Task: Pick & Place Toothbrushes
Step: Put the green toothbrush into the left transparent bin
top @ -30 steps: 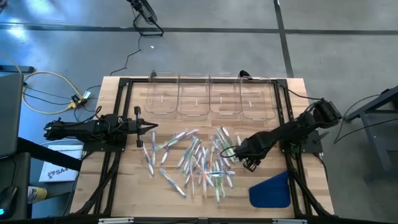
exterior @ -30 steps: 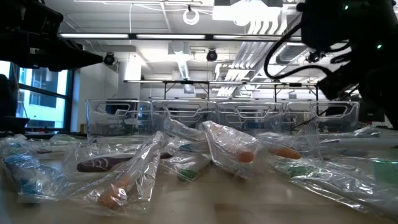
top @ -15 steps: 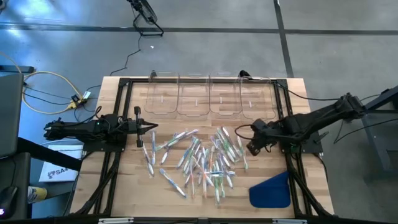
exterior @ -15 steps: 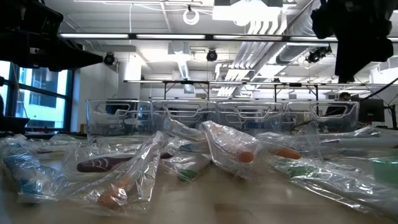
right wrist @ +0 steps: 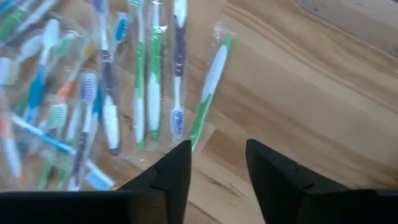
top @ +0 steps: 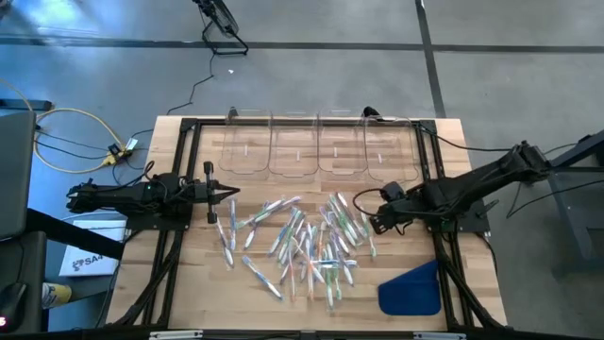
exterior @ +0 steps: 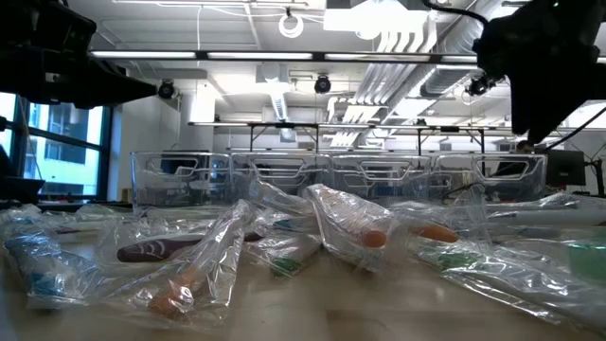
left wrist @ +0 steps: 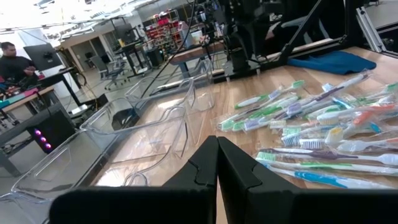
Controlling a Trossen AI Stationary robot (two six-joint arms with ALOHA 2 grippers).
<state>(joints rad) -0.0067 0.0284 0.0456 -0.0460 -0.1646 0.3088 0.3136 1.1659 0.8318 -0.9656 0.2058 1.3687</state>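
Many wrapped toothbrushes (top: 302, 241) lie scattered flat on the middle of the wooden table; they also show in the left wrist view (left wrist: 311, 118) and the low view (exterior: 360, 232). My right gripper (top: 377, 219) hangs above the pile's right edge, pointing steeply down. It is open (right wrist: 217, 155) with nothing between its fingers. A green toothbrush (right wrist: 208, 87) lies on the wood just ahead of them. My left gripper (top: 231, 194) waits level at the table's left side, shut (left wrist: 217, 146) and touching nothing.
Several clear bins (top: 321, 151) stand in a row along the far edge. A blue flat piece (top: 412, 288) lies near the front right corner. Bare wood (top: 406, 241) shows to the right of the pile. Black frame rails (top: 179, 236) run along both sides.
My right gripper has risen from low over the pile's near right part. It has gone toward the table's far edge and rolled about its own axis. It now hangs higher at the pile's right edge. The toothbrushes lie as before.
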